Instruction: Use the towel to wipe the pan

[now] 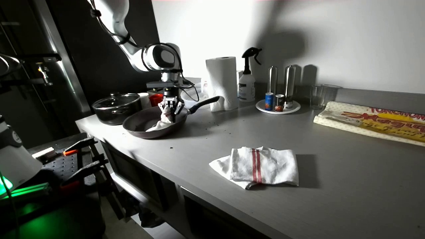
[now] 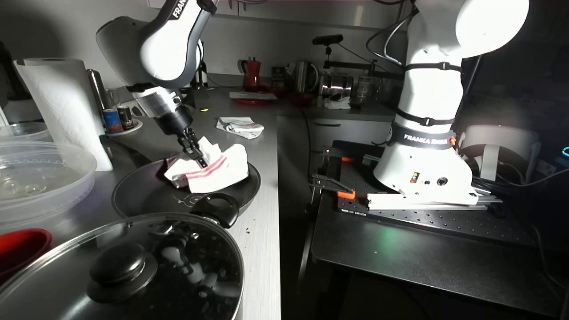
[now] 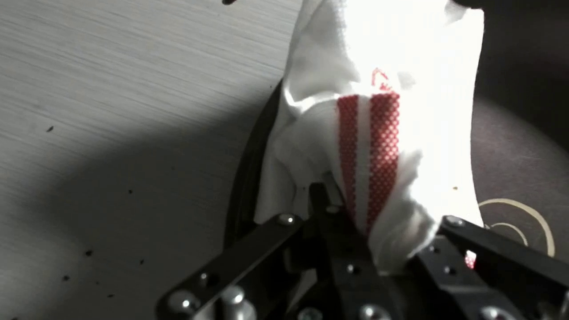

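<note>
Towel (image 2: 227, 174): pinched between the jaws, bunched inside the pan (image 2: 144, 190); pointing down over the pan, with the arm (image 2: 164, 58) bent above

In an exterior view the camera faces the wall (image 1: 358, 46) across the worktop (image 1: 196, 152); in an exterior view, along it over a near lid (image 2: 169, 284). Both exterior views share the pan (image 2: 160, 195); the wrist view looks closely down.

Grey counter (image 1: 345, 186) — pan (image 1: 140, 121), lidded pot (image 1: 116, 111), folded cloth (image 1: 274, 167) — dark specks (image 3: 88, 253).
</note>
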Available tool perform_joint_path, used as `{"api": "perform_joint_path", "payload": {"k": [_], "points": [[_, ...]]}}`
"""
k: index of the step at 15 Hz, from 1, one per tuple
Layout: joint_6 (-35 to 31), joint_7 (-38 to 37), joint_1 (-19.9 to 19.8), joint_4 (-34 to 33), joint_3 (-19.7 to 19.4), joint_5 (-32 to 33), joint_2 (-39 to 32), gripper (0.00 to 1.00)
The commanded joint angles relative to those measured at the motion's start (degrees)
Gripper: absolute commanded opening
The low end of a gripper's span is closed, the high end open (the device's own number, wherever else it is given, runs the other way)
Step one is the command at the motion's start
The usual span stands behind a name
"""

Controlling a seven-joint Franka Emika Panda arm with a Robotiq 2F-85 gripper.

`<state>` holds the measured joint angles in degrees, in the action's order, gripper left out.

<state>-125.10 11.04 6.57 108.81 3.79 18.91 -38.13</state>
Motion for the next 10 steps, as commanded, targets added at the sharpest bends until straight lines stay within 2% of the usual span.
{"api": "perform_joint_path", "payload": {"k": [1,10], "points": [[0.3,-0.6,1.7,-4.3,-1.3,2.2,-4.5,0.03],[0.3,-1.5,6.5,-5.5,-0.7,7.1,-6.5,0.03]]}}
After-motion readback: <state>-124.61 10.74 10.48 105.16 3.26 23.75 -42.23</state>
